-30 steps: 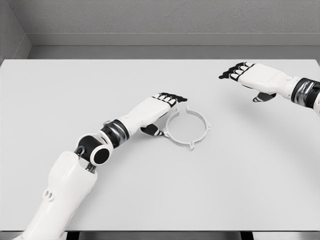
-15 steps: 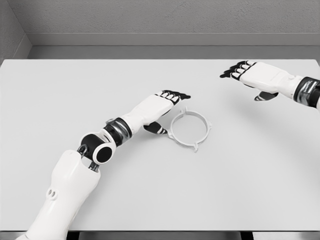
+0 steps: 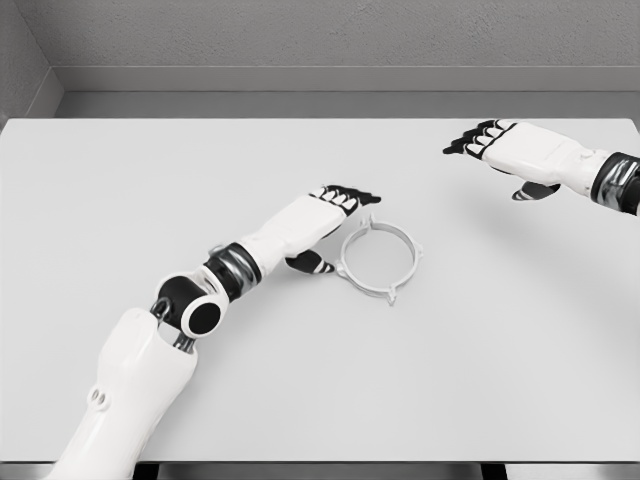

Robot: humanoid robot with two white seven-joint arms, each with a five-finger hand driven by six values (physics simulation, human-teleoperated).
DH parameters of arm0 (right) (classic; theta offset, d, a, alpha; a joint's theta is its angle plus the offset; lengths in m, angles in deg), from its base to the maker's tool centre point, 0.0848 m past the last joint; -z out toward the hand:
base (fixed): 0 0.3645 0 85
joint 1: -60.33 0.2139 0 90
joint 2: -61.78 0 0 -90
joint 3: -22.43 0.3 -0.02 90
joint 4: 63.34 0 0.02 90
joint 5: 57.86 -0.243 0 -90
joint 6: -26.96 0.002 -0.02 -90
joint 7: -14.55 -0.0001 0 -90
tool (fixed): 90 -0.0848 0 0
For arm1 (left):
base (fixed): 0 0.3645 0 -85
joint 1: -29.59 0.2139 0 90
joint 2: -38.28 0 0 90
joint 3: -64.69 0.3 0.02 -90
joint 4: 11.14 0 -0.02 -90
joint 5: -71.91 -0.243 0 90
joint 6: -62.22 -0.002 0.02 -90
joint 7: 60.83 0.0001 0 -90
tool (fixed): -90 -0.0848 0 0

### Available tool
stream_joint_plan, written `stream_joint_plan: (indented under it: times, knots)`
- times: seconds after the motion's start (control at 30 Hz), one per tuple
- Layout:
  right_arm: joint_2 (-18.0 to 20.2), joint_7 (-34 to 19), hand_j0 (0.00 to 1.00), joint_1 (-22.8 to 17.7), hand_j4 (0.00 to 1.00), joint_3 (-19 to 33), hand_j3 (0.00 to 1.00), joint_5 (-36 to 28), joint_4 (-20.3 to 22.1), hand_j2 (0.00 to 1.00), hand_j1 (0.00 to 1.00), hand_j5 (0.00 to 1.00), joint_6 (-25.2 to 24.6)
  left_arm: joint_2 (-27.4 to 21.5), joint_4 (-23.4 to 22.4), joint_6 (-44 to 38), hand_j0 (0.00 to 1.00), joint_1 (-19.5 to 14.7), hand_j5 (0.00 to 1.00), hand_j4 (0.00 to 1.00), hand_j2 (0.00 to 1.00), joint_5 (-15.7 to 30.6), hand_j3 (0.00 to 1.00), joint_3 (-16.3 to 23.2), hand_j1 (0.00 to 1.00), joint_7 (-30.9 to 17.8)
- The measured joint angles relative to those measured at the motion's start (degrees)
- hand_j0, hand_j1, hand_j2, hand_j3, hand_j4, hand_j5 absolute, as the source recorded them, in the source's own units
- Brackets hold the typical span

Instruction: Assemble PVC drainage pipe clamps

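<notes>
Two hands are hovering over the white table (image 3: 120, 180). The left hand (image 3: 310, 220) is reaching with fingers extended just beside the ring clamp (image 3: 377, 260), gripping nothing. The right hand (image 3: 515, 150) is hanging well apart at the far right, fingers loosely open and empty.

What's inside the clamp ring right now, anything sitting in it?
Inside the clamp ring only bare table shows. The left hand is beside its left edge, fingers spread, holding nothing; it may cover a little of the rim there.
</notes>
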Motion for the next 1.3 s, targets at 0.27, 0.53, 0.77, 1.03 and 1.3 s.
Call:
stream_joint_plan:
  times: [0.27,0.53,0.77,1.03,1.3]
  knots:
    - [0.48,-0.03,1.0,-0.09,1.0,-0.05,1.0,0.0,0.19,1.0,1.0,1.0,0.07,-0.04,0.66,0.02,1.0,1.14,1.0,1.0,1.0,0.05,1.0,0.01,1.0,0.0]
    - [1.02,-0.27,1.0,-0.44,1.0,-0.08,1.0,0.0,0.4,1.0,1.0,1.0,0.17,-0.02,0.79,0.02,1.0,1.58,1.0,1.0,1.0,0.19,1.0,0.22,1.0,0.0]
    - [1.83,-0.15,1.0,-0.53,1.0,-0.08,1.0,0.0,0.69,1.0,1.0,1.0,0.2,0.13,0.71,0.16,1.0,1.49,1.0,1.0,1.0,0.2,1.0,0.47,1.0,0.0]
    - [2.26,-0.04,1.0,-0.53,1.0,-0.08,1.0,-0.04,0.78,1.0,1.0,1.0,0.32,0.49,0.17,0.21,1.0,1.23,1.0,1.0,1.0,0.08,1.0,0.79,1.0,0.0]
    - [2.5,0.0,1.0,-0.53,1.0,-0.07,1.0,-0.04,0.8,1.0,1.0,1.0,0.35,0.68,-0.93,0.19,1.0,0.7,1.0,1.0,1.0,0.05,1.0,1.0,1.0,0.0]
